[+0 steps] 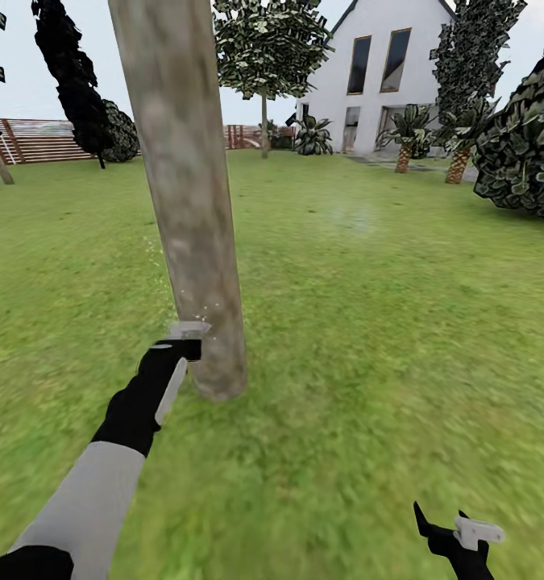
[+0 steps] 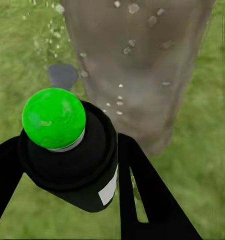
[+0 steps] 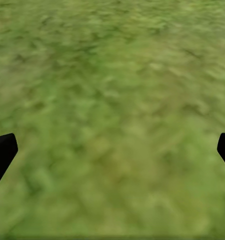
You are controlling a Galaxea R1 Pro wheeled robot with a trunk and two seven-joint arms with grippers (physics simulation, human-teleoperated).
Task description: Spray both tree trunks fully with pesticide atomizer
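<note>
At lower left of the head view, the left gripper (image 1: 183, 348) had its fingers clenched round the pesticide atomizer (image 2: 67, 150), a dark bottle with a green top, held right up against the base of the tree trunk (image 1: 187, 193) at centre-left, pale specks dotting the bark. Over at lower right, the right gripper (image 1: 461, 536) hung above the grass (image 1: 368, 322), fingers spread wide and holding nothing.
</note>
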